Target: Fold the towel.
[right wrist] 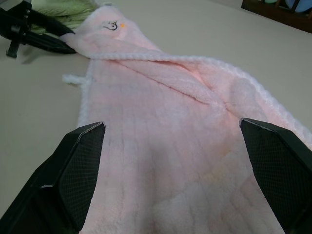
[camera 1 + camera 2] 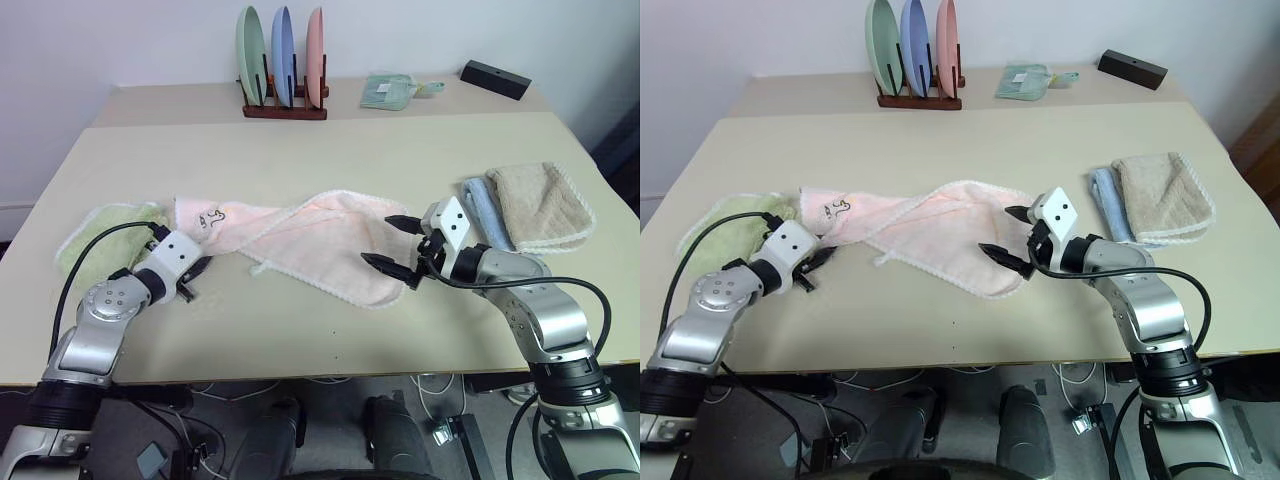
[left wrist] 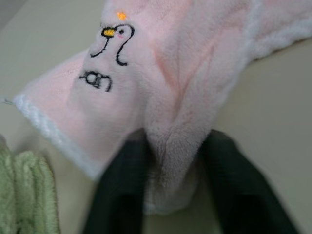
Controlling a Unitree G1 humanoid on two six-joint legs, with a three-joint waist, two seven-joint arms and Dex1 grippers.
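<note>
Towel (image 2: 320, 245): pale pink terry, white scalloped trim, small dark embroidered mark near its left corner, lying crumpled and twisted across the middle of the beige table (image 2: 330, 160), bunched narrow on the left and spread wider toward the right. Left gripper (image 3: 173, 187) is closing on a fold of pink pile at the towel's left end, just near of the embroidery; both black fingers (image 3: 122, 190) press the cloth from either side. Right gripper (image 2: 398, 246) hangs at the towel's right end with jaws spread wide, holding nothing; pink cloth sits between and beyond its fingertips in the right wrist view. Handling guess: light, limp, fluffy, no stiffness, so it will sag and drag; pile gives decent friction, nothing fragile. Best holds look like the trimmed corners or edge, one per gripper, to pull the twist flat before folding. Surroundings: light green towel (image 2: 105, 235) folded just left of the pink one, beige towel (image 2: 540, 205) over a blue towel (image 2: 483, 205) at right, plate rack (image 2: 283, 70) with green, blue and pink plates at the far edge.
</note>
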